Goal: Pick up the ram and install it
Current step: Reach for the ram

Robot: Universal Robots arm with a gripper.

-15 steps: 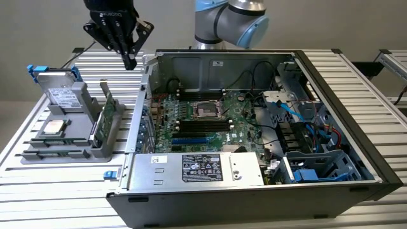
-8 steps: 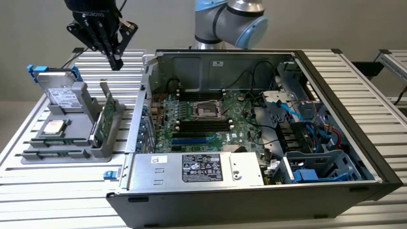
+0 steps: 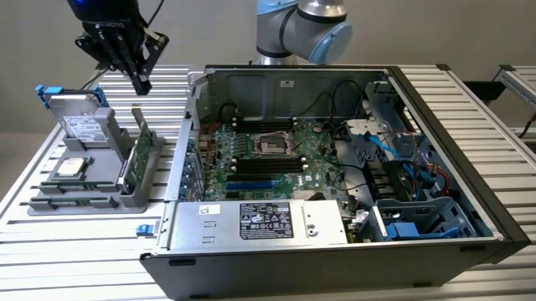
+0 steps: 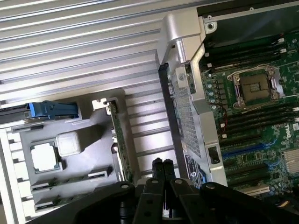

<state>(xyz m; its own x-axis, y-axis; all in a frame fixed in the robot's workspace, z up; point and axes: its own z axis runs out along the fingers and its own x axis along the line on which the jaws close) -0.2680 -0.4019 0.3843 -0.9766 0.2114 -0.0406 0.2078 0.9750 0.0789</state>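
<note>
This looks like a robot lab or a workshop, though it is hard to tell which. A robot arm (image 3: pixel 303 28) stands behind a metal table (image 3: pixel 75 257) made of long ribbed bars. An open computer (image 3: pixel 335 266) sits on it, green board (image 3: pixel 297 179) showing. A grey tray (image 3: pixel 84 205) holds loose computer parts.

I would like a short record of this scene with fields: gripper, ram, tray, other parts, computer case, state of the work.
gripper: shut, holding nothing, raised near the tray
ram: standing on edge in a tray slot, near the processor chip
tray: gray, on the slatted table, at the exterior view's left of the computer case
other parts: expansion card standing on edge in the tray
computer case: open, motherboard exposed
state of the work: ram not yet picked up
</note>
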